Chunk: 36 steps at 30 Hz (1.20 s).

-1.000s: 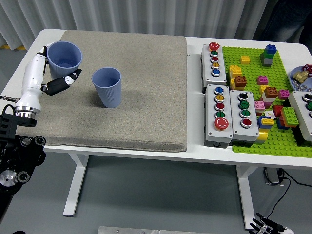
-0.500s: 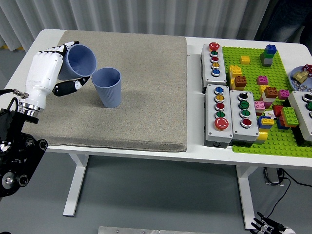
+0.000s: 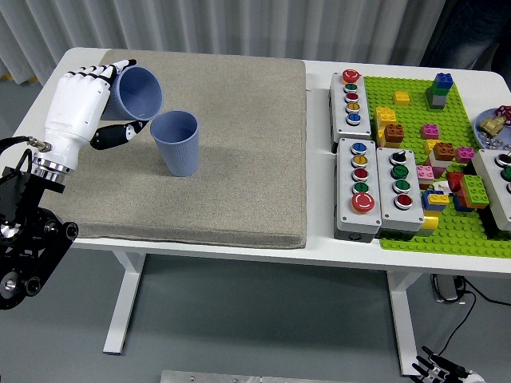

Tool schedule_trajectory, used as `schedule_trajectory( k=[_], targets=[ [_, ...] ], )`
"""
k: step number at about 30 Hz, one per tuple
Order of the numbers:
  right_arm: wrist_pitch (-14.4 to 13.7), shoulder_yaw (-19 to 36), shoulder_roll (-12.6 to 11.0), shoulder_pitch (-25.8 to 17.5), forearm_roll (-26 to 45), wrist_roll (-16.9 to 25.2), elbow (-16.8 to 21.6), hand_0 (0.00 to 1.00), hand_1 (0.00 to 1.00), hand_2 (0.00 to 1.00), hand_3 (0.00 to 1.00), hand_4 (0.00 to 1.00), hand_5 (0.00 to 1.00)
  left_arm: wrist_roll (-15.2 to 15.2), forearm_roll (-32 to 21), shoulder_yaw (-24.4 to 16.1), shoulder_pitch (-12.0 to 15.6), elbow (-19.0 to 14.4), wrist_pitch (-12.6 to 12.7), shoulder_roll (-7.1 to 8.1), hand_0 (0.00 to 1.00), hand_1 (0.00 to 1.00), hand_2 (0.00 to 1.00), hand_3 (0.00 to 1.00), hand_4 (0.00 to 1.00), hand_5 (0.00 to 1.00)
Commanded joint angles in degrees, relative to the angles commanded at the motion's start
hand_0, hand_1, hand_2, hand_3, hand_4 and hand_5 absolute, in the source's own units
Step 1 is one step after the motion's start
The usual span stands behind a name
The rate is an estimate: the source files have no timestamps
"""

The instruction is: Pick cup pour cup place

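Tilting a blue cup (image 3: 137,90) toward a second blue cup (image 3: 176,141), the left robot hand (image 3: 84,108) has its white fingers (image 3: 94,77) wrapped over the cup's back and its dark thumb (image 3: 118,132) beneath, so it is closed around that cup. The held cup is raised off the grey mat (image 3: 239,159) at the far left, with its mouth facing right and slightly down, its rim just above and beside the rim of the standing cup. That lean looks chosen so that anything inside would fall into the upright cup, which stands on the mat as the receiver. Whether anything is in the held cup cannot be seen.

Compared with half a second earlier, the held cup is tipped a little further and sits slightly higher, and the wrist has rolled so more of the hand's back faces the camera. A second ago the cup was upright at the mat's left edge, well apart from the other. The standing cup has not moved.

On the right of the white surface (image 3: 319,247), button boxes (image 3: 375,187) and a green brick plate (image 3: 431,120) lie untouched. The right hand is partly in view below the table.
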Motion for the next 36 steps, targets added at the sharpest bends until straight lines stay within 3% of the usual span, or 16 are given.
schedule_trajectory(
  k=[16,23,28,36],
  targets=[
    [-0.04,-0.25,-0.07,-0.30,0.46,0.26,0.00,0.765,0.694,0.727,0.618,0.237,0.148,3.03,0.00,7.22,-3.61,0.90,2.22,3.41,0.467,0.530,0.667,0.636,0.366,0.002],
    [-0.03,-0.53,-0.23,-0.13,1.00,0.63,0.00,0.765,0.693,0.726,0.618,0.237,0.147,4.98,0.00,9.84,-5.39,2.75,4.25,4.47,0.468,0.531,0.667,0.637,0.358,0.002],
    [-0.03,-0.64,-0.37,-0.08,1.24,0.79,0.00,0.765,0.694,0.726,0.618,0.237,0.148,6.34,0.00,13.53,-6.56,3.86,5.96,5.91,0.469,0.532,0.662,0.631,0.349,0.002],
    [-0.03,-0.71,-0.46,0.10,1.46,0.99,0.00,0.765,0.694,0.726,0.618,0.237,0.149,9.08,0.00,18.29,-8.13,5.35,8.11,6.88,0.471,0.532,0.660,0.628,0.342,0.002]
  ],
)
